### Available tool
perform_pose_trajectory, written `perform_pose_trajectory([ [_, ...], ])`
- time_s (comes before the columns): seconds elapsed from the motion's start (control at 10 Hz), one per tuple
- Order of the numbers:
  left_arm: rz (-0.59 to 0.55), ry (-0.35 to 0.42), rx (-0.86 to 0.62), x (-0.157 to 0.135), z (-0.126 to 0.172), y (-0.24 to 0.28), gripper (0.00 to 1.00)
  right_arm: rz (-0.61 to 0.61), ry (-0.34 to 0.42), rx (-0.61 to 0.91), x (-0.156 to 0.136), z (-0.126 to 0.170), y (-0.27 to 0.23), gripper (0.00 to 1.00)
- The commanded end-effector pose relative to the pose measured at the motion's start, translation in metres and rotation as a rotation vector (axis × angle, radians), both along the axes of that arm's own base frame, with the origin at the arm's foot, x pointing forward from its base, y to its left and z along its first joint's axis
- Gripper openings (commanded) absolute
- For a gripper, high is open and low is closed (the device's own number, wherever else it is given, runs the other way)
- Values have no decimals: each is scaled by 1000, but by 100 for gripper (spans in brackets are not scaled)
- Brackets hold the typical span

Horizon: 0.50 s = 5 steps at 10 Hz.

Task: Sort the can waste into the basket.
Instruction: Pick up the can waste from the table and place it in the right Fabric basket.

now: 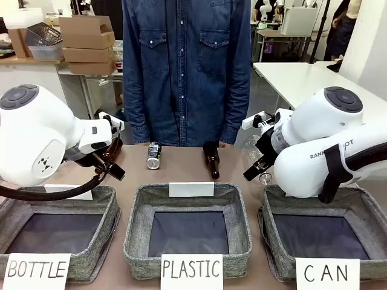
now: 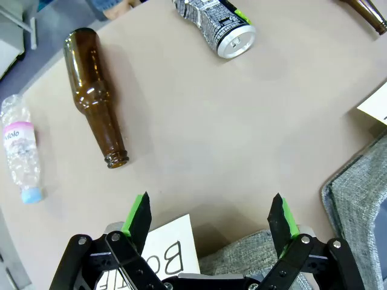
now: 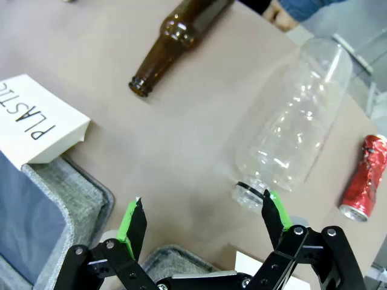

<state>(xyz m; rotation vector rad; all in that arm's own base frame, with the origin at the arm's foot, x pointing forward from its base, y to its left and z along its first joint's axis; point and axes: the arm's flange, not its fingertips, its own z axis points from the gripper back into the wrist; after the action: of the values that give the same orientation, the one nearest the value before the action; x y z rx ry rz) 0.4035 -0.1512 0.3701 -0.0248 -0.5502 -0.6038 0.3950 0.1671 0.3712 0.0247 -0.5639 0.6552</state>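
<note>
Our left gripper [image 2: 211, 211] hangs over the table [image 2: 199, 139] with its green-padded fingers [image 2: 138, 212] spread wide and nothing between them. Beyond it the black can [image 2: 217, 24] lies on its side, silver end toward us, well apart from a brown bottle [image 2: 97, 96] and a small plastic bottle [image 2: 21, 151].

Our right gripper [image 3: 202, 208] is likewise spread and holds nothing. The mouth of a large clear bottle [image 3: 290, 127] lies just beside one fingertip. The red can [image 3: 364, 178] lies beyond that bottle near the table's edge; it looks crushed, though at the picture's border we can't be sure. A second brown bottle [image 3: 175, 36] lies farther off.

From the front, the basket [image 1: 272, 254] with the "CAN" sign [image 1: 326, 273] sits below our right arm, beside the "PLASTIC" basket [image 1: 136, 241]. Both cans are on the table outside it. A person [image 1: 184, 66] stands at the far side.
</note>
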Motion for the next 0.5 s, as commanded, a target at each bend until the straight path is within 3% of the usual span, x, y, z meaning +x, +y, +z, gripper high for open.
perform_pose_trajectory([
  [0.0,-1,0,0,0,0,0,100,0,0,0,0,0,0,100],
  [0.4,-1,0,0,0,0,0,100,0,0,0,0,0,0,100],
])
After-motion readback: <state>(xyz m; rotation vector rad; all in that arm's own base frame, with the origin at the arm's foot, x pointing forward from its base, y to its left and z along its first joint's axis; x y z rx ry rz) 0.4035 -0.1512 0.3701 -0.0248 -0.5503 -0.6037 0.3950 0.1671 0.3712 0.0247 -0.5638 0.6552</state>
